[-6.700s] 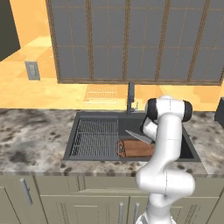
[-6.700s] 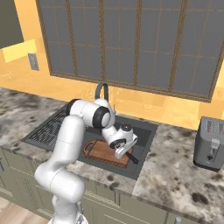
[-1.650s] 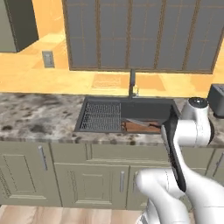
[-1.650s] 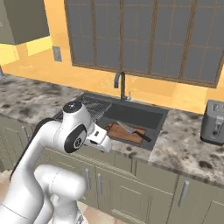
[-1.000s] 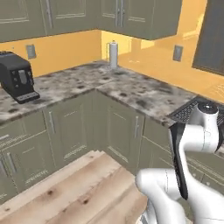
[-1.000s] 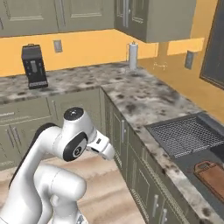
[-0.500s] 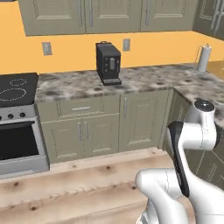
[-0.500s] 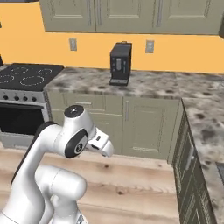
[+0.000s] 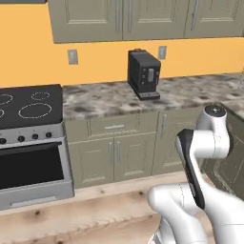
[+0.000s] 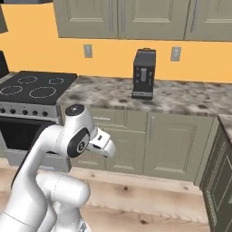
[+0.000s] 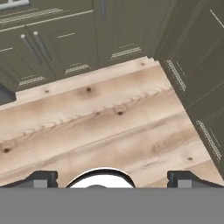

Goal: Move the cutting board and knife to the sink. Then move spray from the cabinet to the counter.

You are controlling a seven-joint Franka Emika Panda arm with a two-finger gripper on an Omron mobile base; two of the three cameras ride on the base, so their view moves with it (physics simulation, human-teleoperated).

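The cutting board, knife, sink and spray are out of view. Beige-olive wall cabinets [image 9: 119, 19] with panelled doors hang above the speckled counter [image 9: 105, 97], and both also appear in the right base view as cabinets [image 10: 122, 18] over the counter [image 10: 113, 96]. My arm is folded close to the base, with the hand [image 10: 102, 143] held low in front of the lower cupboards. My gripper [image 11: 112, 178] points down at the wooden floor, open and empty, with one dark fingertip [image 11: 41, 177] far from the other.
A black coffee machine [image 9: 143, 74] stands on the counter. A stove with a glass top [image 9: 28, 105] and oven door is at the left. Lower cupboard fronts [image 11: 65, 48] line the floor [image 11: 109, 118], and a cupboard corner [image 10: 222, 181] juts out at the right.
The whole picture has swung: the base has turned away from the sink, past the corner counter, to face the stove and coffee machine. The arm stays folded and the gripper stays open.
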